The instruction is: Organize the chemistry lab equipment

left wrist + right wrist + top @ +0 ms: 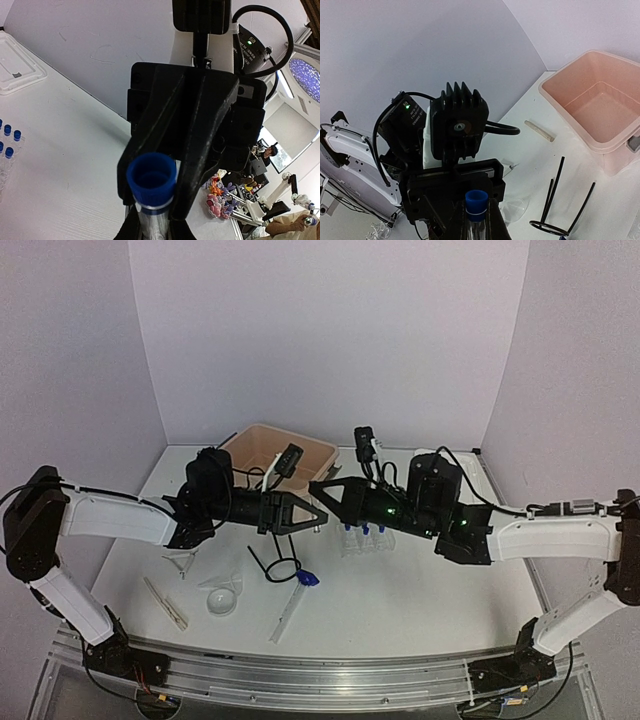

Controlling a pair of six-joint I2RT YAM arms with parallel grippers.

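- Lying at the far left of the table (430, 605), the wooden clamp (166, 603) is only a pale sliver from above, and its details are too small to read.
- Just right of it sits the clear funnel (222, 598), faint against the white surface. The right wrist view shows only part of its rim past the dark fingers.
- The black wire ring stand (278, 565) comes next, near the funnel. From above I cannot tell whether it stands or lies.
- The clear measuring cylinder with a blue base (290, 608) lies slanted, its blue end just beside the ring.
- At the back, the beige plastic tub (262, 430) has its near side hidden by the left arm.
- The left gripper (322, 512) reaches toward the centre. In its own wrist view the jaws hug the tube's clear body on both sides, but the bottom edge cuts them off.
- The small clear blue-capped tube (151, 181) is held above the table where the two grippers meet. Its cap is uppermost in both wrist views, and the top view hides it under the fingers.
- The right gripper (314, 486) faces the left one, its jaws pressed onto the same tube near the cap.
- The clear tube rack (365, 540) stands under the right gripper. A few blue caps show and the rest is covered.
- The white rectangular lid (17, 65) is cut off by the left wrist view's edge. I cannot pick it out from above.
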